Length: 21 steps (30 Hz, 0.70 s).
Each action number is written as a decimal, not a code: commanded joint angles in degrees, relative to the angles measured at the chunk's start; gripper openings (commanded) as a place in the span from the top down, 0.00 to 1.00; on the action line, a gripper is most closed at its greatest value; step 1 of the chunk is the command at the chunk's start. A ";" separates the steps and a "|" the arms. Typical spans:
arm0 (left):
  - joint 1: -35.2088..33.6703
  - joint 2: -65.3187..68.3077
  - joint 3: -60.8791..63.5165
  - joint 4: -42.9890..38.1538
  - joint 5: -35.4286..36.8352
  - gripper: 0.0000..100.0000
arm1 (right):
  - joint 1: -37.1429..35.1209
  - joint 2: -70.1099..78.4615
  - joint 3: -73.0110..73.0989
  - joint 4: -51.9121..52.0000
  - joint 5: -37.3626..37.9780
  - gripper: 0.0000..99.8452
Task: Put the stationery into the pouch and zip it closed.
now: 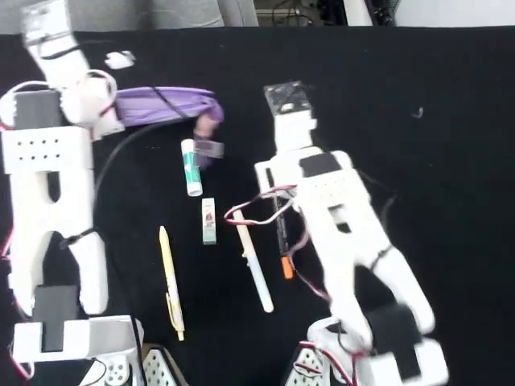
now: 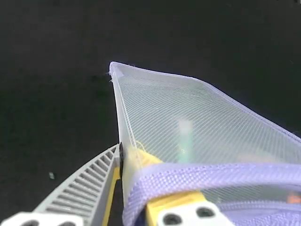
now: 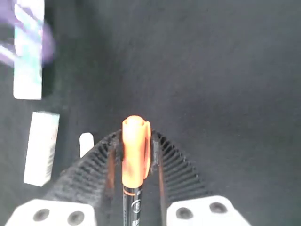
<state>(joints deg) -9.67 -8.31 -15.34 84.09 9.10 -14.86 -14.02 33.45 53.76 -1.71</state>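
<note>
The pouch (image 2: 197,122), likely limp mesh, is held at the table's (image 1: 451,201) 11 o'clock, its firmer zip band clamped in the left gripper (image 2: 123,157); the marker (image 3: 136,155), likely light and slick, is pinched near its cap by the right gripper (image 3: 136,134)

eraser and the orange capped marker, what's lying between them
The white pen lies between the eraser and the orange-capped marker in the high view; the right wrist view shows its tip there too.
</note>
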 commanded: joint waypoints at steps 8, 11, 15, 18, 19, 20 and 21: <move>8.48 -0.79 -5.67 3.96 1.14 0.97 | 6.24 -31.78 2.68 -4.75 0.44 0.99; 11.47 -0.44 -5.67 4.04 1.14 0.97 | 5.54 -37.58 3.74 -7.65 0.44 0.99; 14.64 -0.26 -5.14 4.04 1.05 0.97 | 5.36 -42.33 5.05 -8.35 0.44 0.99; 16.31 -0.26 -5.05 4.13 1.05 0.97 | 5.36 -45.23 4.79 -8.35 0.44 0.99; 16.66 -0.26 -4.97 4.13 1.05 0.97 | 5.36 -46.46 4.62 -8.44 0.44 0.99; 16.92 -0.26 -4.88 4.13 1.05 0.97 | 5.27 -47.87 4.53 -9.05 0.44 0.99; 17.10 -0.26 -4.18 4.04 1.05 0.97 | 5.27 -49.36 4.53 -9.67 0.44 0.99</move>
<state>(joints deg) 5.89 -8.31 -17.01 87.96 9.45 -9.58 -57.89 38.81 46.90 -1.71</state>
